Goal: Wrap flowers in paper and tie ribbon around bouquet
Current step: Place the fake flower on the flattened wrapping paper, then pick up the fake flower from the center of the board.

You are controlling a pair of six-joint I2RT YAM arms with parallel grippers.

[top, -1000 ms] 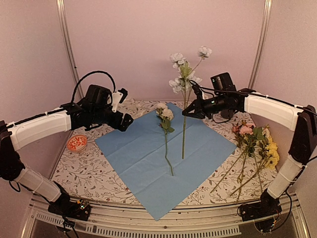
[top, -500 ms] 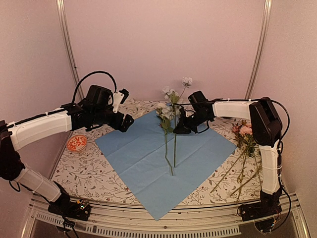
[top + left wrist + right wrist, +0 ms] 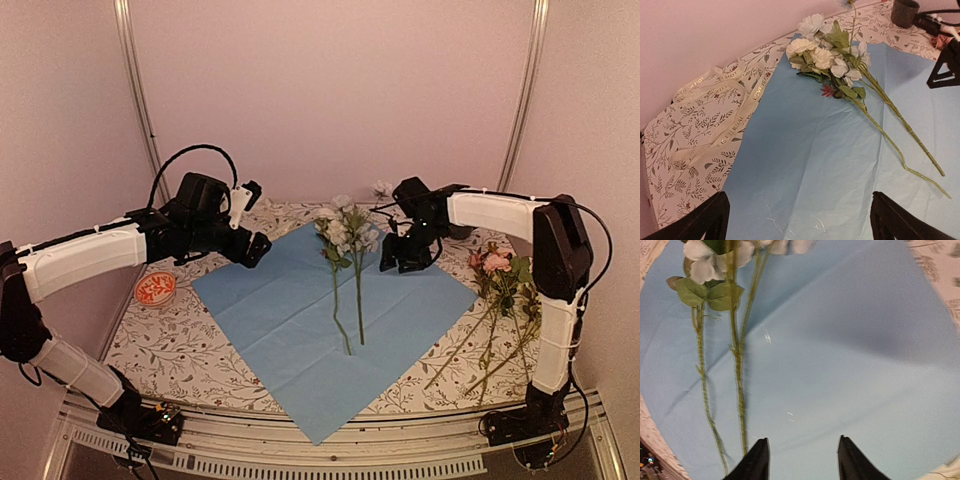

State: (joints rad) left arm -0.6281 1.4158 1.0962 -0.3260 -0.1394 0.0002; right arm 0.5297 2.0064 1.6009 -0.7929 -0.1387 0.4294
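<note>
Pale pink walls close in a counter (image 3: 180,345) under a leaf-print cloth, with the paper (image 3: 300,320) spread flat on it as a blue diamond. In the top view, two of the flowers (image 3: 345,240) lie on the paper, with their white heads at its far corner and their stems running toward its centre. The remaining flowers (image 3: 510,290), pink and yellow, lie heaped off the paper's right corner. The right claw (image 3: 402,262) hangs over the paper just right of the laid heads. The left claw (image 3: 256,248) hovers at the paper's far-left edge.

The left wrist view shows its claw (image 3: 800,225) spread wide and empty. The ribbon (image 3: 720,110) is looped loose on the cloth beside the paper's left edge. Its dark capitals seem to read "LOVE"; the rest is too small to be sure.

The right wrist view shows its claw (image 3: 802,462) parted with nothing between the fingers, and both stems (image 3: 737,365) lying on the paper ahead of it.

Gathering is the step in hand, I judge. Each further stem should be pinched mid-stem and laid alongside these with the heads level, along the paper's diagonal so it rolls into a neat cone.
</note>
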